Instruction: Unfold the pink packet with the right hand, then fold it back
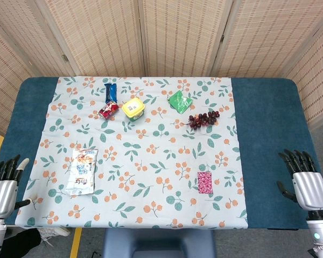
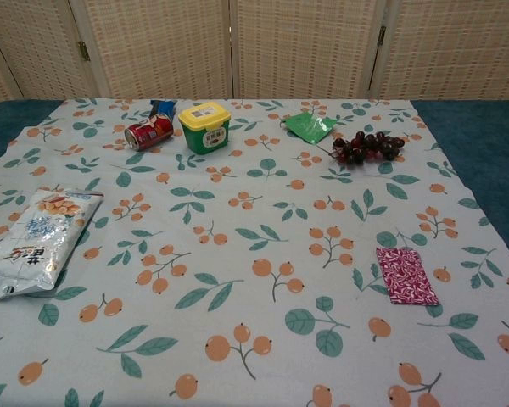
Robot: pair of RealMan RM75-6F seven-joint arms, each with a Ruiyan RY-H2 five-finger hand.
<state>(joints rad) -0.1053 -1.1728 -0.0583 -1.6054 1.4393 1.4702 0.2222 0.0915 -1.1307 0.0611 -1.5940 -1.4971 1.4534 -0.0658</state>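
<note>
Pink packet (image 1: 205,182), folded flat, near-right on the worktop (image 1: 269,134); untouched.
Right robot hand (image 1: 303,177) empty, fingers spread, well apart. Risk: thin packet lying flush on the cloth (image 1: 151,156) may slide or bunch fabric when pinched.

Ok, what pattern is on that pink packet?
The pink packet is magenta with small white, candy-like speckles; the chest view shows it best.

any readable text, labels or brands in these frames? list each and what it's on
None can be quoted with confidence.
Snack bag: large blue characters, too blurred to read.
Yellow-lidded tub: label on lid, too small.
Red can: print illegible.
Blue wrapper: markings too small.
Green packet and pink packet: no text visible, pattern only.
</note>
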